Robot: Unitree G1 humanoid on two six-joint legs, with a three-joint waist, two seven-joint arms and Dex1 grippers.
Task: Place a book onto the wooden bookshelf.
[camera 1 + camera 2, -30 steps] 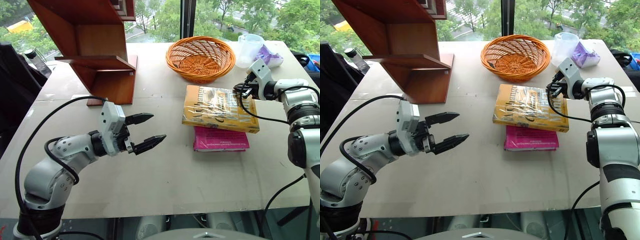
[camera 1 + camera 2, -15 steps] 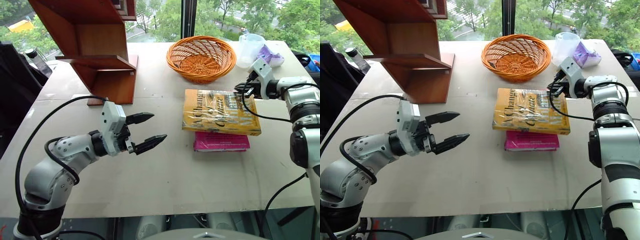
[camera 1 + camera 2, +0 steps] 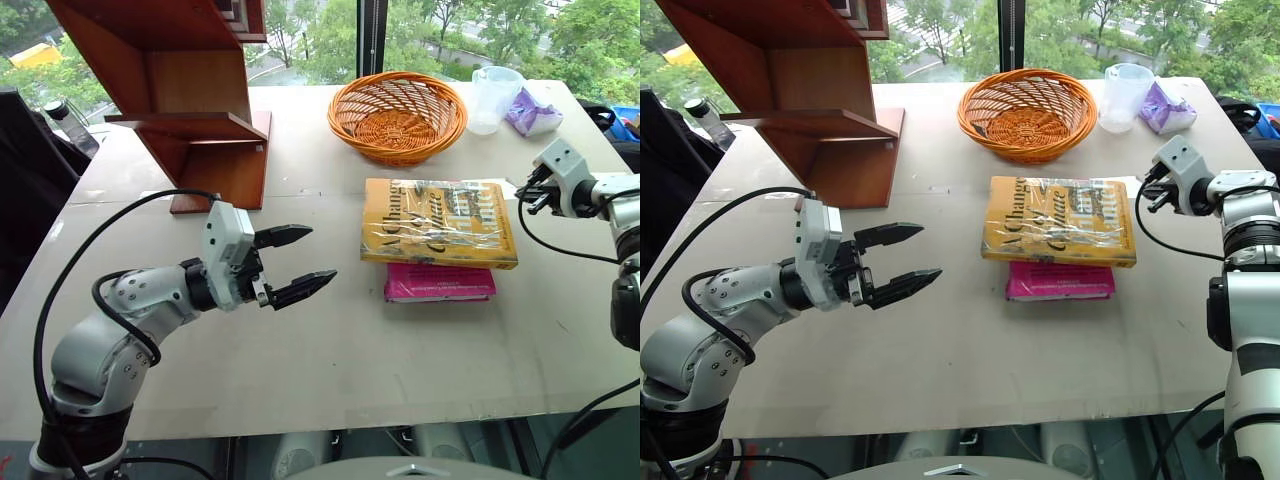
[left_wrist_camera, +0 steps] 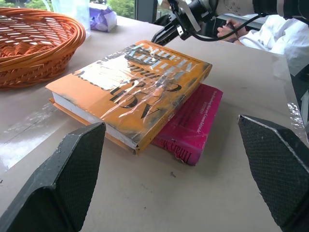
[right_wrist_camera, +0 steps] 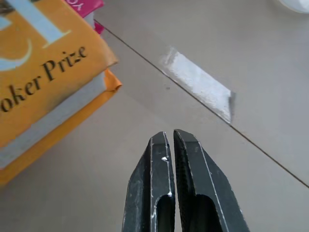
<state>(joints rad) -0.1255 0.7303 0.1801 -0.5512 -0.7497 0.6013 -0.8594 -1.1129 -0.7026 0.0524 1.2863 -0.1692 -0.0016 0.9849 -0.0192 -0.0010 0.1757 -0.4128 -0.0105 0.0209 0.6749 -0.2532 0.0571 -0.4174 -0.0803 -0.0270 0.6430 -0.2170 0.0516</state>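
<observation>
On the left we see the wooden bookshelf (image 3: 190, 110) standing at the far side of the table (image 3: 330, 370). In front of it, our left gripper (image 3: 298, 262) hangs over the table with its fingers spread wide, holding nothing. Next comes the orange basket (image 3: 398, 115). Near it, the yellow book (image 3: 438, 222) lies flat on top of a pink book (image 3: 440, 284). Just beside the yellow book's corner, our right gripper (image 3: 1152, 192) is pinched tight, holding nothing.

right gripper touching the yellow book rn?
Apart. In the right wrist view the shut right gripper points at bare table, with a clear gap to the corner of the book.
</observation>
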